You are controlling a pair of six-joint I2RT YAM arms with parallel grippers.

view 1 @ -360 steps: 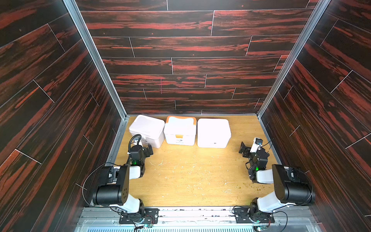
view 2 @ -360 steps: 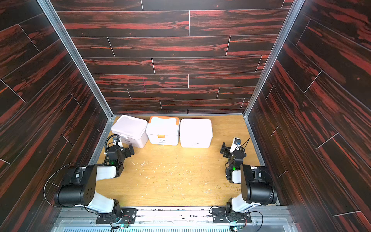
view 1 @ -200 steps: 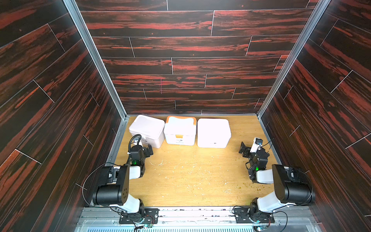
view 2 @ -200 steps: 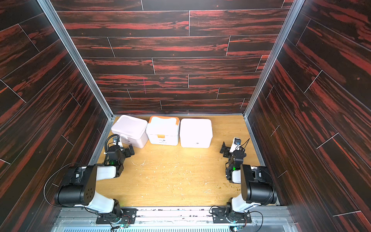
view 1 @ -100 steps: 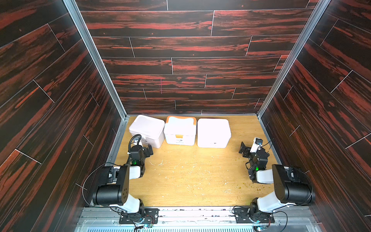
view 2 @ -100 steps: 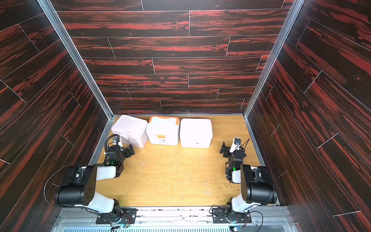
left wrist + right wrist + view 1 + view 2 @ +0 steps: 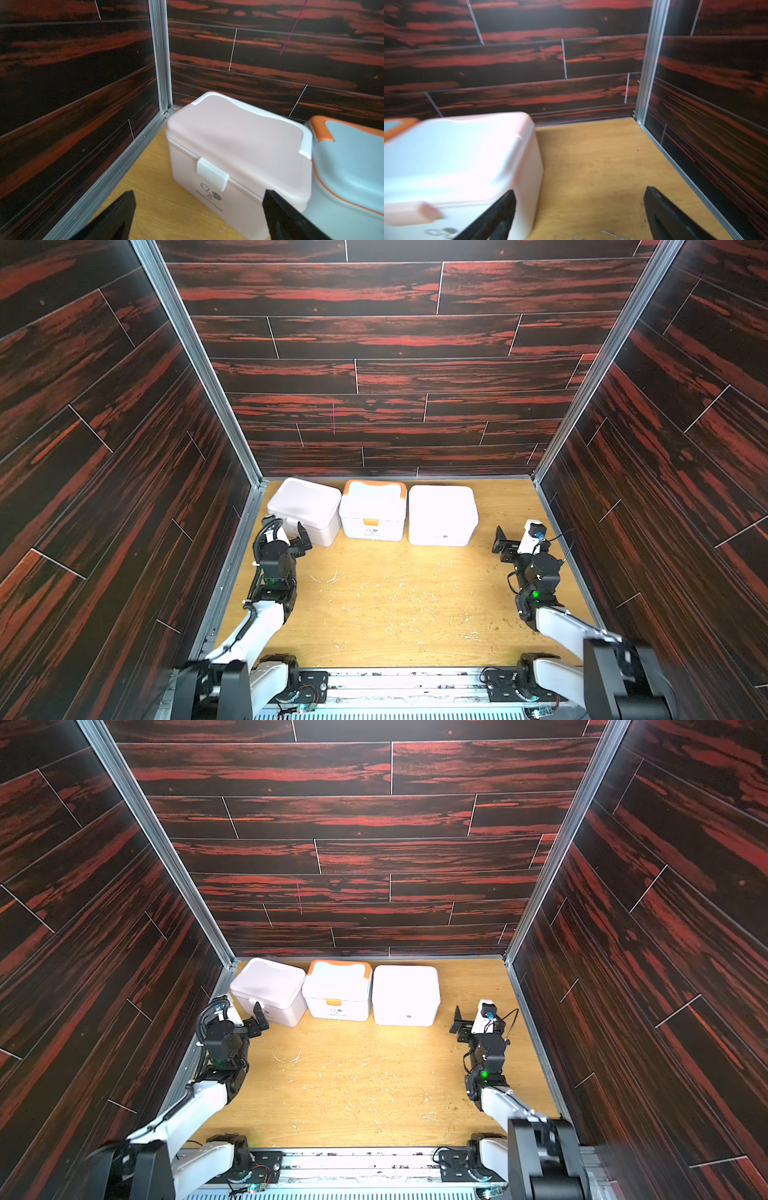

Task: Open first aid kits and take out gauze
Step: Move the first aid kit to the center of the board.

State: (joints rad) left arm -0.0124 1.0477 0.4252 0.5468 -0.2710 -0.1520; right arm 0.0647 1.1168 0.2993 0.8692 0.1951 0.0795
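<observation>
Three first aid kits stand in a row along the back wall, lids down: a pinkish one (image 7: 305,506) (image 7: 268,986), a pale blue one with orange trim (image 7: 374,506) (image 7: 337,988), and a white one (image 7: 442,512) (image 7: 405,992). My left gripper (image 7: 291,537) (image 7: 197,216) is open, just in front of the pinkish kit (image 7: 239,145) and facing its white latch (image 7: 212,175). My right gripper (image 7: 515,541) (image 7: 579,214) is open beside the white kit (image 7: 456,158), over bare table. No gauze shows.
Dark red-streaked wall panels (image 7: 374,364) close in the wooden table (image 7: 395,605) on three sides, with aluminium posts (image 7: 199,364) at the back corners. Small pale scraps (image 7: 328,578) lie scattered on the table. A metal rail (image 7: 395,680) with both arm bases runs along the front.
</observation>
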